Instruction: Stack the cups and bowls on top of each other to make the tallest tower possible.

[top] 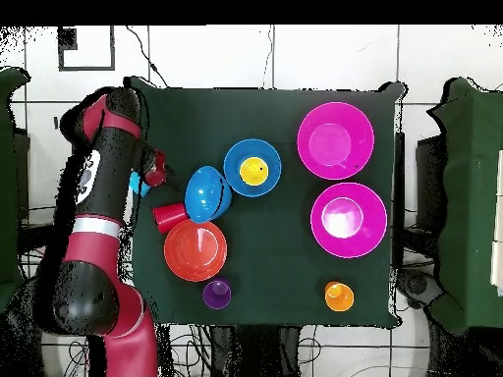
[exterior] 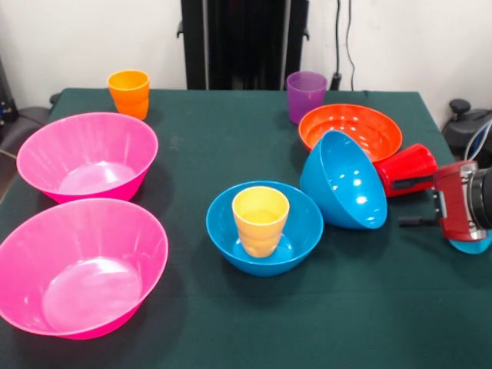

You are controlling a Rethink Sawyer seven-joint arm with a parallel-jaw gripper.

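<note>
On the green tabletop a yellow cup stands upright inside a blue bowl; just beside it a second blue bowl is tipped on its side, leaning against the orange-red bowl; a red cup lies on its side, touching the tipped bowl; the gripper reaches in from the edge by the red cup, its fingers apart with nothing between them; a light blue cup peeks out beneath the arm; two pink bowls sit side by side, well apart from the rest; an orange cup and a purple cup stand upright near the far edge.
</note>
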